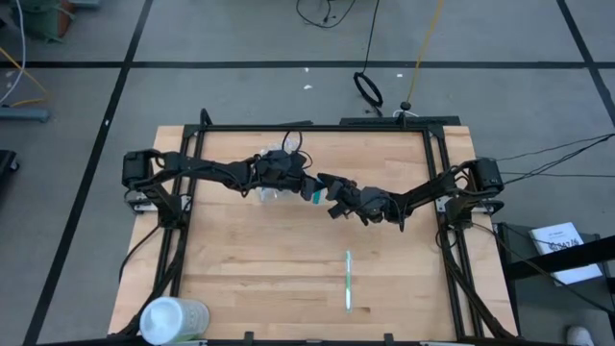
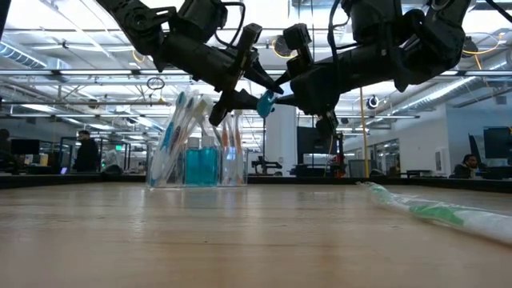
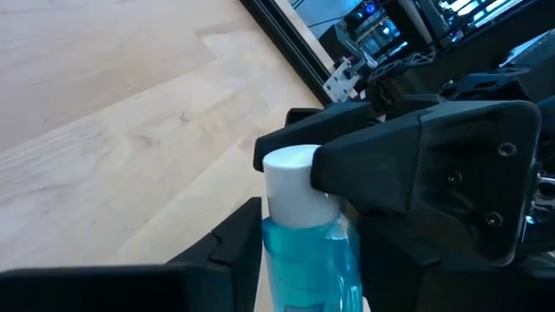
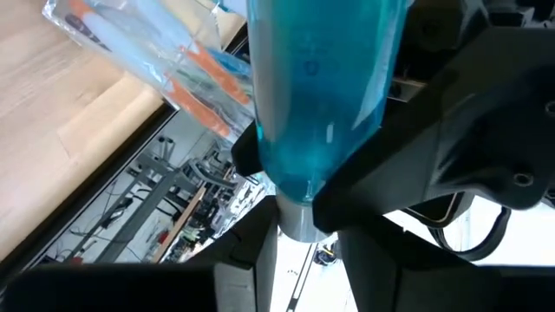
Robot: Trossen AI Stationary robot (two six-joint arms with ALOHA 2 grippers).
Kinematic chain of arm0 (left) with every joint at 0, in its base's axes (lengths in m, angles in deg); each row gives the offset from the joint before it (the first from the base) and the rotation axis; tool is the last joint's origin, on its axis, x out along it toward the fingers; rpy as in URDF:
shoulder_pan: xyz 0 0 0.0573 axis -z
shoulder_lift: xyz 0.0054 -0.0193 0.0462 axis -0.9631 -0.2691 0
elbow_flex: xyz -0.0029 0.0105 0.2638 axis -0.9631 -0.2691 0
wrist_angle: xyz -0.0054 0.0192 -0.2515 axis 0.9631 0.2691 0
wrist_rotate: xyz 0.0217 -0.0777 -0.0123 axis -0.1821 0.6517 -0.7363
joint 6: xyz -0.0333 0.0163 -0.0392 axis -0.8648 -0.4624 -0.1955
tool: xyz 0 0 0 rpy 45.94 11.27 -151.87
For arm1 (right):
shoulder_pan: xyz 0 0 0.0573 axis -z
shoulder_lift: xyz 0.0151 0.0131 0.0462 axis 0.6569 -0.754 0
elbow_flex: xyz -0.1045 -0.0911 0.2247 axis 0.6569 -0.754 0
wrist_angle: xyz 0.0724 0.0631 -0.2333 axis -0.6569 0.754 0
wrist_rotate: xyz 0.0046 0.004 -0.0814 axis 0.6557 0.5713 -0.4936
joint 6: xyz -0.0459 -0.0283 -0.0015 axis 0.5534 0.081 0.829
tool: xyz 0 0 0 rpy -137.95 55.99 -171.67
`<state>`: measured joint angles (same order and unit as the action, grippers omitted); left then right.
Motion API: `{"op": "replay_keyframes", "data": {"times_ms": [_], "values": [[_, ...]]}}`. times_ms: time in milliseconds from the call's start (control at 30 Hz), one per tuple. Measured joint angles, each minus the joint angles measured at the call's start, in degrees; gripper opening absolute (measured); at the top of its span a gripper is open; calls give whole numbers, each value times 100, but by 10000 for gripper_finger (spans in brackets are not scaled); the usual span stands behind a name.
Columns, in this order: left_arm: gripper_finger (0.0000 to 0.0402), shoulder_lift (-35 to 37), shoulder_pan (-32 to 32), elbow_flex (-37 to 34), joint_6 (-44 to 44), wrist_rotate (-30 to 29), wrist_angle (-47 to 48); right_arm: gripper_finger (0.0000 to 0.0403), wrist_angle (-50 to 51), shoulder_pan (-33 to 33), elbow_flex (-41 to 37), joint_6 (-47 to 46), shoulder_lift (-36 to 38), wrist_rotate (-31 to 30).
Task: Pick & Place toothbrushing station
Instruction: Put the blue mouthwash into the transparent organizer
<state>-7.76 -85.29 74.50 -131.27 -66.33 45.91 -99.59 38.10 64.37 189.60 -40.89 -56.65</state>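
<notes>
A large white cylindrical container lies at the wooden table's front-left corner, apart from the work. Toward the rear edge, left of centre, the small clear plastic cup stands upright so its pastel toothbrushes and teal tubes stay propped inside. Just right of it, held above the table, the left gripper and right gripper meet on one small teal toothpaste tube with a white cap: the right's fingers clamp its cap end, while the left's fingers flank its body, probably a handover, though whether the left's are tight I cannot tell. A lone green-and-white toothbrush lies near the front edge, right of centre.
</notes>
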Motion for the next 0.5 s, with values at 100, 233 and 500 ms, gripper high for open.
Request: {"op": "replay_keyframes", "data": {"times_ms": [100,233,500], "values": [[151,0,0,0,27,0,5,100,6,-2,0,-114,0,0],[145,0,4,0,150,15,-1,112,20,-4,0,-209,0,30],[111,0,9,0,298,65,-53,144,-96,-4,13,-860,0,62]]}}
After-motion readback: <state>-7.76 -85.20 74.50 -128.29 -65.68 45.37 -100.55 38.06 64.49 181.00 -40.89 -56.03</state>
